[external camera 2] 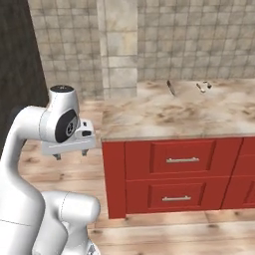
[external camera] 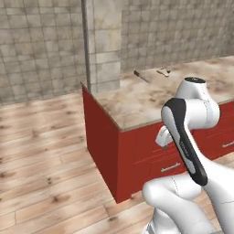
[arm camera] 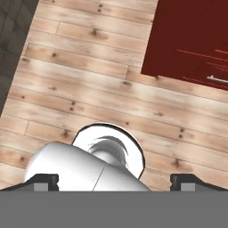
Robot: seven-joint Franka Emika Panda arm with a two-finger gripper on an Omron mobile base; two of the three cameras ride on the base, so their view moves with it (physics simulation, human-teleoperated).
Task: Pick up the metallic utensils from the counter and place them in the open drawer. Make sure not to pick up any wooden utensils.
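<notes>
The counter [external camera 2: 164,119] is a beige veined slab on a red base, also seen from the left [external camera: 137,103]. Far back on it lies a knife [external camera 2: 171,88] with a silver blade and dark handle, visible again near the pillar [external camera: 140,76]. Right of it two small spoons [external camera 2: 203,85] lie together [external camera: 163,71], too small to tell the metal one from the wooden one. My gripper [external camera 2: 70,154] hangs open and empty, pointing down, left of the counter's corner and well short of the utensils. In the hand view its fingertips [arm camera: 44,180] stand wide apart over the wooden floor. The open drawer is out of view.
A tiled pillar [external camera: 103,45] stands at the counter's back left corner. Shut red drawer fronts with silver bar handles [external camera 2: 182,160] face me. In the hand view the red cabinet [arm camera: 191,40] fills the upper right. Wooden floor [external camera: 45,151] lies open to the left.
</notes>
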